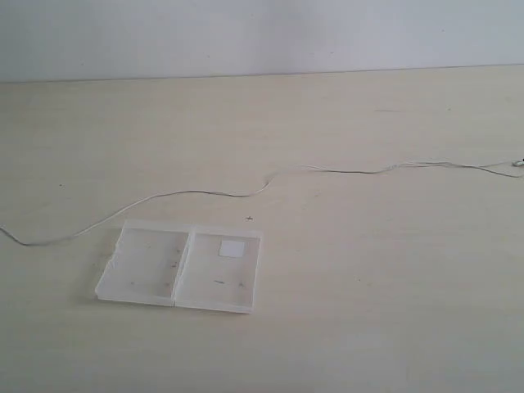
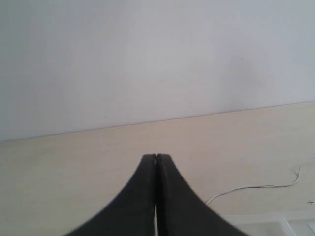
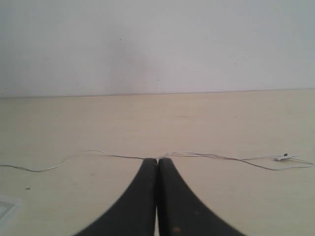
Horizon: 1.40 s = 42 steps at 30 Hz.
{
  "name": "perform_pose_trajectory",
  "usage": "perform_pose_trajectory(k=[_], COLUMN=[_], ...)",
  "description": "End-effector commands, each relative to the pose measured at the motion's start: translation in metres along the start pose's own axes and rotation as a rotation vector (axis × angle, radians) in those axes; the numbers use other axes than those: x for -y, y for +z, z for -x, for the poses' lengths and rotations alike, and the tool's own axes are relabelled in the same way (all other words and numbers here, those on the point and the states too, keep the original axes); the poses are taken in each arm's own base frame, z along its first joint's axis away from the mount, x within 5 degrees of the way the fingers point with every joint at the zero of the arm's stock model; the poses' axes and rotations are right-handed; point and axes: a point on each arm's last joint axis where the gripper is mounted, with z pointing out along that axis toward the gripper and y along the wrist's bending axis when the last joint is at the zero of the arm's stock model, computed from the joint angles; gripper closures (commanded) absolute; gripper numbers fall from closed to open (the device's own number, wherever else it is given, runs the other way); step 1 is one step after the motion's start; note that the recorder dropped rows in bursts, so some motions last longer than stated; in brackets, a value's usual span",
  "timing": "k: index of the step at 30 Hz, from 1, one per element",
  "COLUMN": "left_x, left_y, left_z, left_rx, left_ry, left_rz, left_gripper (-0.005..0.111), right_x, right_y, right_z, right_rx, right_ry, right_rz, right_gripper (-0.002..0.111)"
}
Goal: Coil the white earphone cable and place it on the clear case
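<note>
The white earphone cable [image 1: 205,193] lies stretched out across the table, from the left edge to a small end piece [image 1: 518,164] at the right edge. The clear case [image 1: 147,266] lies open and flat near the front left, with a white sticker [image 1: 232,248] on its right half. Neither gripper shows in the exterior view. My left gripper [image 2: 156,156] is shut and holds nothing; a stretch of cable [image 2: 256,187] and a corner of the case [image 2: 275,221] lie beside it. My right gripper [image 3: 157,160] is shut too, and the cable [image 3: 216,156] runs across the table beyond its tips.
The pale wooden table [image 1: 368,311] ends at a plain white wall [image 1: 262,33] at the back. A small white piece [image 3: 284,157] sits on the cable near its far end in the right wrist view.
</note>
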Motion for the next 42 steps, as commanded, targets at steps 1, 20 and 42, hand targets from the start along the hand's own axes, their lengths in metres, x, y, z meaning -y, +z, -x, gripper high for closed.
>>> perform_pose_trajectory(k=[1,20,42], left_x=[0.0,0.0,0.0], left_y=[-0.001,-0.001,-0.001], left_z=[0.001,0.001,0.001], left_rx=[0.008,0.008,0.008], left_ry=[-0.011,-0.011,-0.011], left_rz=[0.001,0.001,0.001], left_gripper=[0.107,0.107,0.107], right_x=[0.0,0.0,0.002], right_y=[0.0,0.0,-0.002], right_z=[-0.001,-0.001,0.019], right_rx=[0.003,0.003,0.223], right_ry=[-0.005,-0.005,-0.039], right_rz=[0.002,0.002,-0.024], right_gripper=[0.108,0.108,0.108])
